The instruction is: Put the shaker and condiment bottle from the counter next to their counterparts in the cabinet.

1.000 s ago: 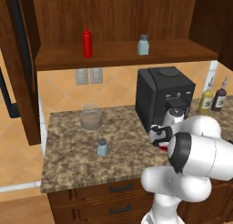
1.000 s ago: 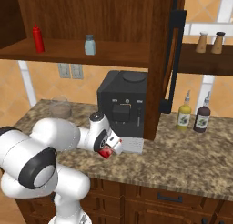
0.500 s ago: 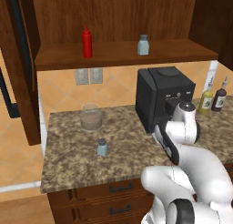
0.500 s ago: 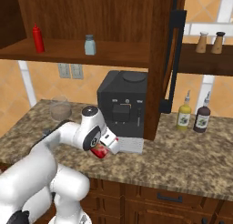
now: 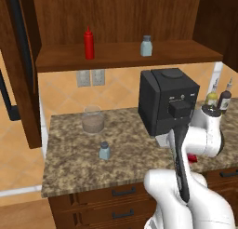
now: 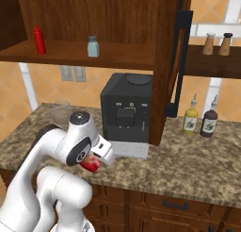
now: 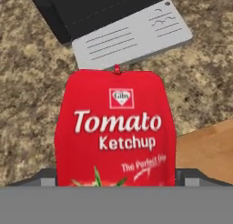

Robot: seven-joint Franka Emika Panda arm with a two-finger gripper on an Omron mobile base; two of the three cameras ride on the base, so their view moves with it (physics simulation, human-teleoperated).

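Observation:
My gripper (image 7: 116,181) is shut on the condiment bottle (image 7: 116,132), a squat red ketchup bottle held just above the counter (image 5: 69,163) in front of the coffee machine. In the right base view the bottle (image 6: 91,164) peeks out under the hand; in the left base view a sliver of the bottle (image 5: 192,158) shows behind my arm. The small shaker (image 5: 104,151) stands alone on the counter, well left of my gripper. On the cabinet shelf (image 5: 116,56) stand the tall red squeeze bottle (image 5: 89,43) (image 6: 39,39) and the twin shaker (image 5: 146,45) (image 6: 93,46).
A black coffee machine (image 5: 167,100) (image 6: 126,111) sits at the back of the counter under the shelf. A glass jar (image 5: 92,119) stands behind the shaker. Two sauce bottles (image 6: 190,120) stand at the right. The open cabinet door (image 6: 172,61) hangs beside the machine.
My arm has swung round, its elbow now low in front of the counter edge. The hand, still holding the ketchup bottle, has drifted slightly left in the right base view.

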